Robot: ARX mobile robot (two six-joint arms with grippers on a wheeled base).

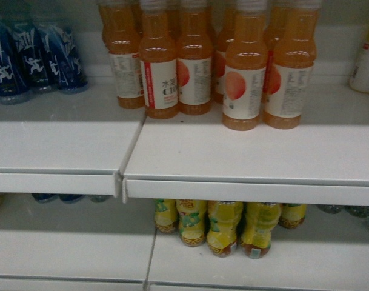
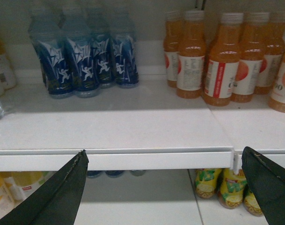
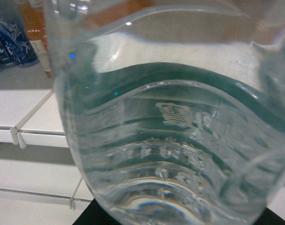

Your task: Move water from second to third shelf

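Observation:
The water [image 3: 170, 140] is a clear ribbed bottle that fills almost the whole right wrist view, pressed close to the camera, with a dark green band across its middle. My right gripper [image 3: 177, 219] shows only as dark edges under the bottle and appears shut on it; its fingertips are hidden. In the left wrist view my left gripper [image 2: 164, 151] is open, its two dark fingers [image 2: 62, 192] spread wide in front of a white shelf edge [image 2: 147, 159] with nothing between them. Neither gripper appears in the head view.
Orange juice bottles [image 1: 245, 73] stand on the upper white shelf [image 1: 245, 157], with blue-labelled bottles [image 1: 33, 57] to their left. Yellow-labelled bottles [image 1: 223, 227] stand on the shelf below [image 1: 75, 242]. A vertical seam [image 1: 132, 151] divides the shelf boards.

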